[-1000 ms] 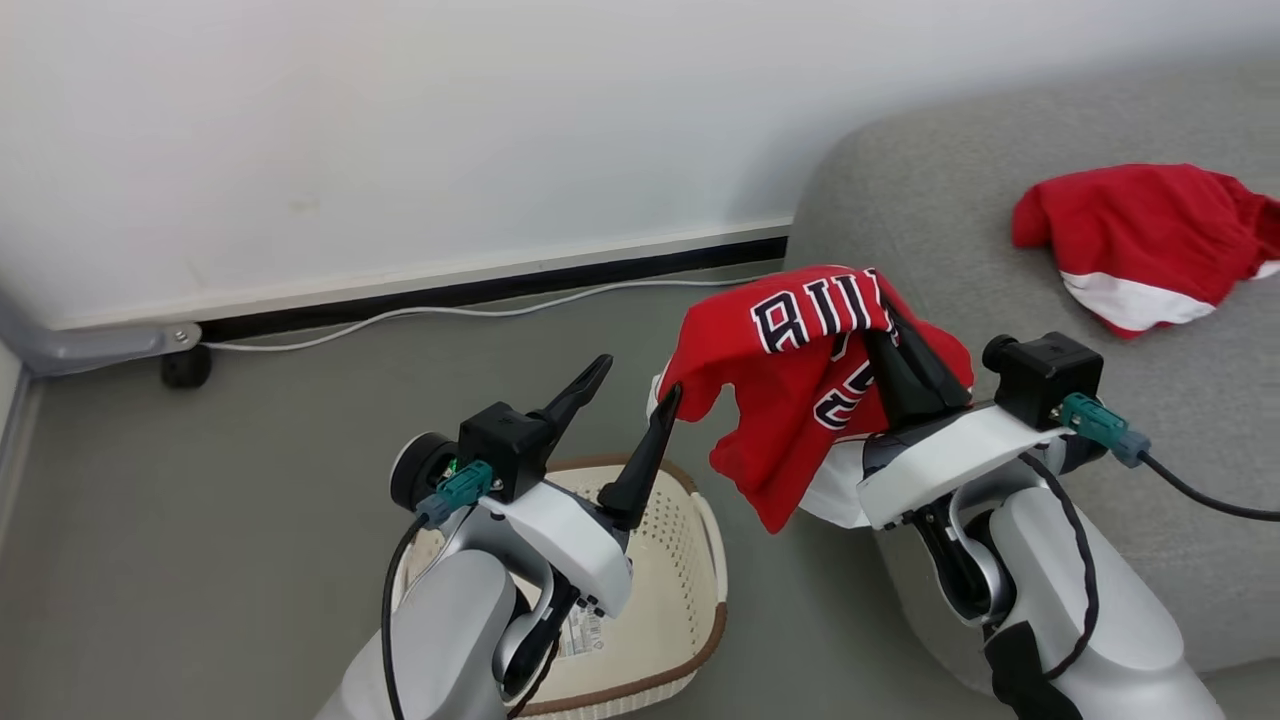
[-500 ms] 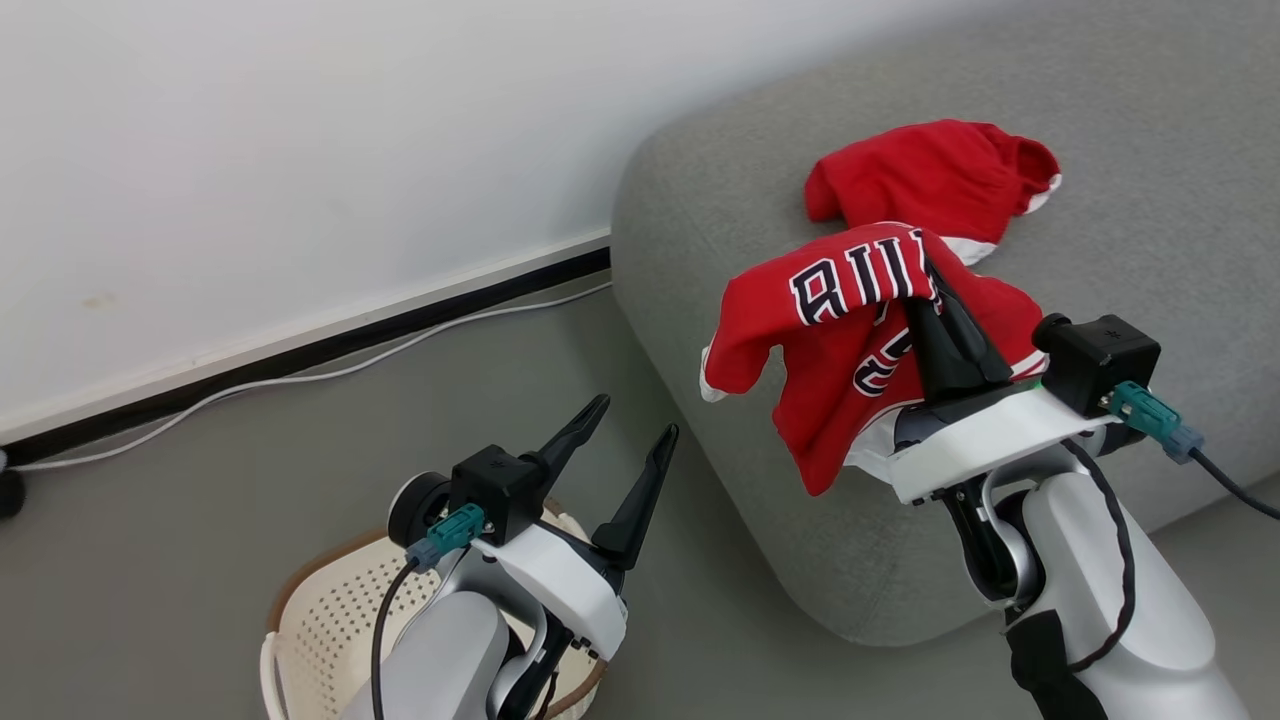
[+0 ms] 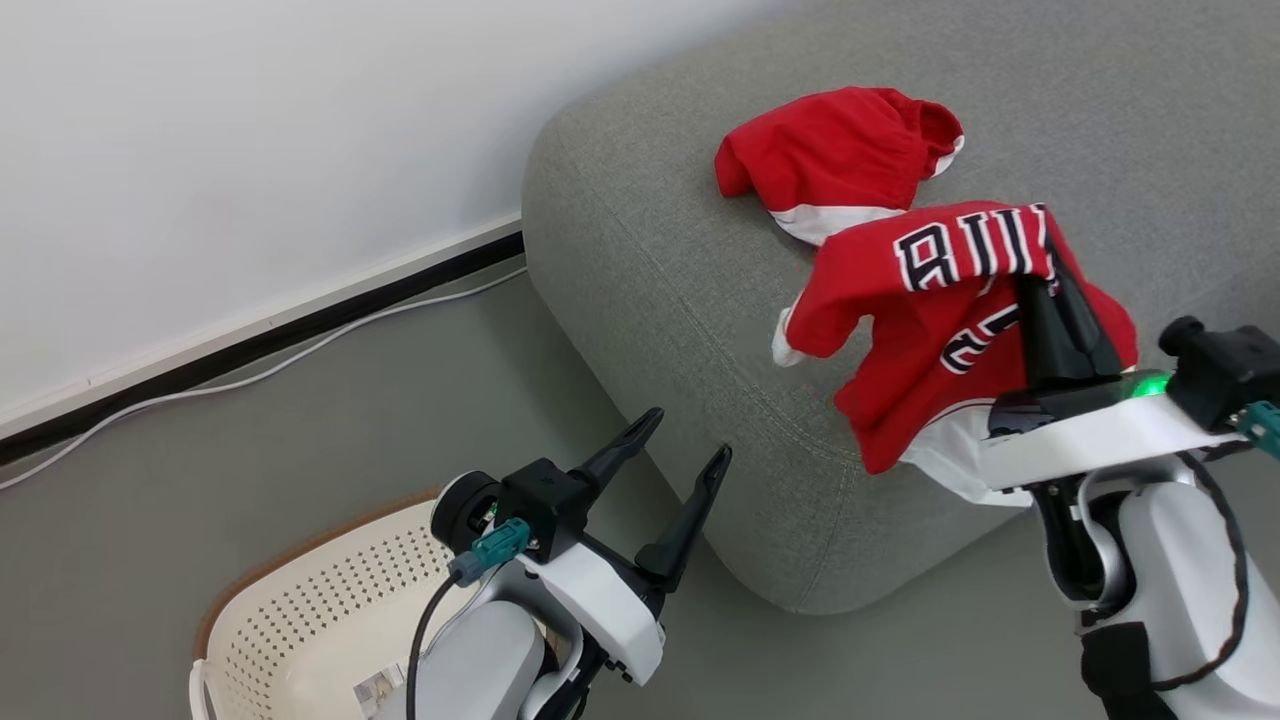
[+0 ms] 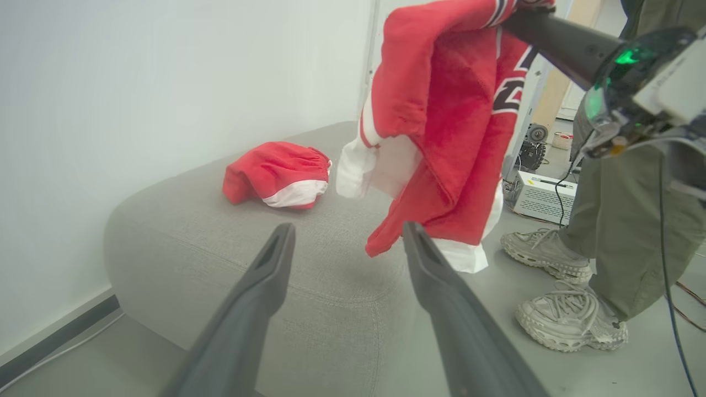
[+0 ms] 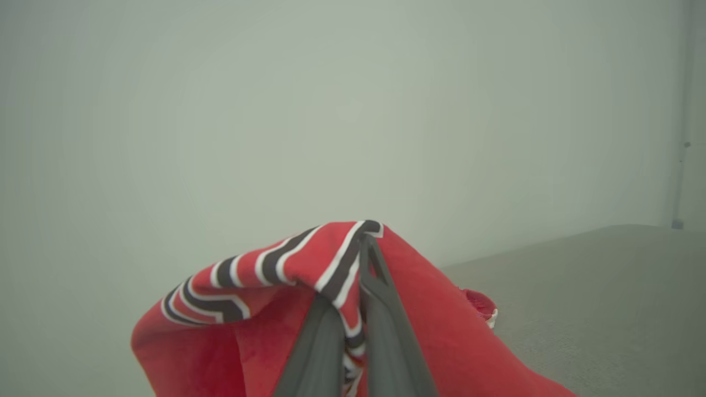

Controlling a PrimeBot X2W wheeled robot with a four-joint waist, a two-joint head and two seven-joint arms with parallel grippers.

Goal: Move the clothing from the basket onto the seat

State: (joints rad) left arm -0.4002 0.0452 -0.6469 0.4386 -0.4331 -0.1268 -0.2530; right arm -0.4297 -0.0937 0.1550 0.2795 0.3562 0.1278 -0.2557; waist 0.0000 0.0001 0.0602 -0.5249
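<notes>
A white wall (image 3: 200,150) and a grey floor (image 3: 300,430) frame a large grey sofa (image 3: 650,250) with rounded corners. The right gripper (image 5: 365,242) is clenched: its two dark fingers are pressed together on a fold of the red jersey (image 3: 930,320), right at the navy-and-white lettering. The cloth drapes down both sides of the fingers and hangs in the air by the sofa's near corner. Just beyond the fingertips, a plain red garment with a white band (image 3: 835,140) lies bunched on the seat. It is close to the jersey, but whether the two touch I cannot tell.

To this gripper's left and lower down, the left gripper (image 3: 688,432) is spread wide and holds nothing, its tips near the sofa's rounded end. Below its wrist the cream perforated basket (image 3: 300,620) sits on the floor. In the left wrist view, a person's legs (image 4: 623,220) in olive trousers stand past the hanging jersey.
</notes>
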